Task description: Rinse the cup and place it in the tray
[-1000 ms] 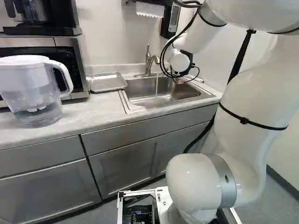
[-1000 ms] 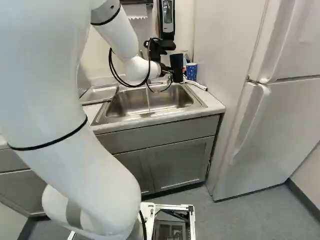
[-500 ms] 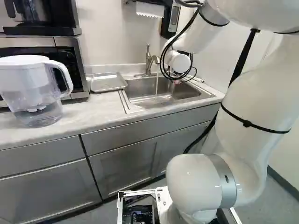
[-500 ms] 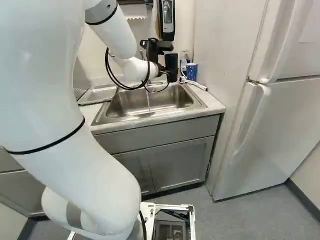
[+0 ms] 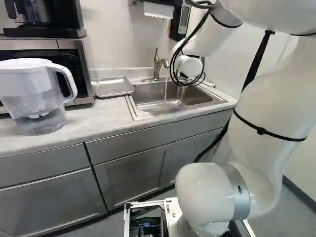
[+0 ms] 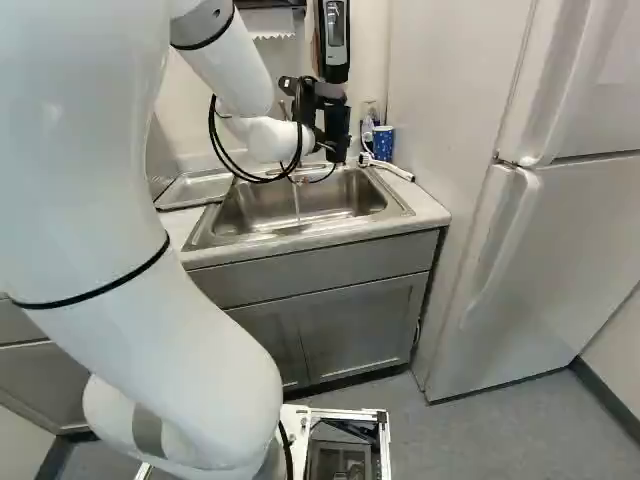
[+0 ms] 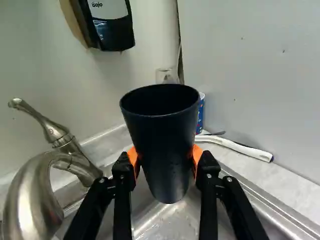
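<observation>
As water streams from the faucet (image 5: pixel 158 65) into the sink (image 6: pixel 404 209), the end effector (image 6: pixel 328 144) grips a dark cup (image 7: pixel 162 145) between its orange pads (image 7: pixel 197 154), holding it upright over the basin's far right corner, apart from the spout. A metal tray (image 5: pixel 114 87) rests on the surface (image 5: pixel 84 121) just left of the sink; a blue patterned cup (image 6: pixel 383 144) stands beyond the basin, near the wall.
</observation>
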